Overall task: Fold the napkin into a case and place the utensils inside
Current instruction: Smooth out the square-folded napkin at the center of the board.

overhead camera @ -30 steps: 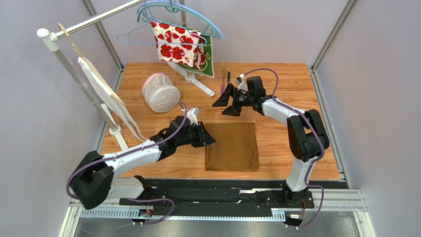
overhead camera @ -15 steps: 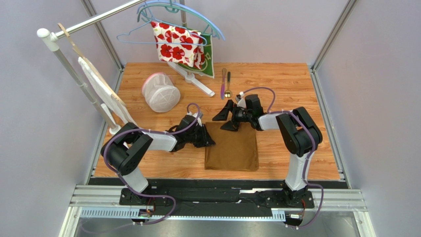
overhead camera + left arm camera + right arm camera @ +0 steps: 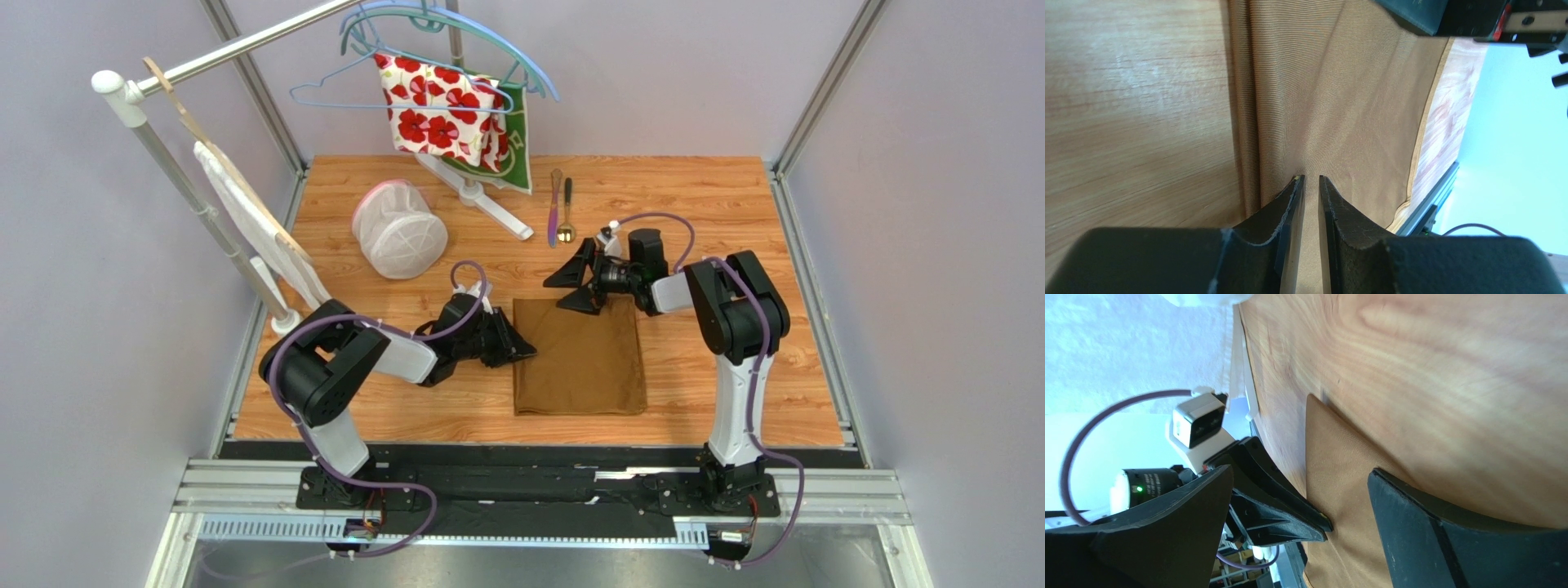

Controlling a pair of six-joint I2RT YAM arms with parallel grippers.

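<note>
Pinching narrow with the left gripper on a pucker at the left edge of the napkin. Gaping wide with the right gripper, straddling the far edge (nothing held). Spread flat between both jaws, long axis running from the right jaws toward the near side. Beyond the right jaws, utensils side by side, lengthwise near-to-far.

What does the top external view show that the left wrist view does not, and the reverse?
Only top external: the purple knife and spoon at the far side, the mesh basket, the floral cloth. Only left wrist: the left gripper close up, jaws nearly together, tips at a raised fold; whether it pinches cloth is unclear. Both: the golden-brown napkin on the wooden table.
</note>
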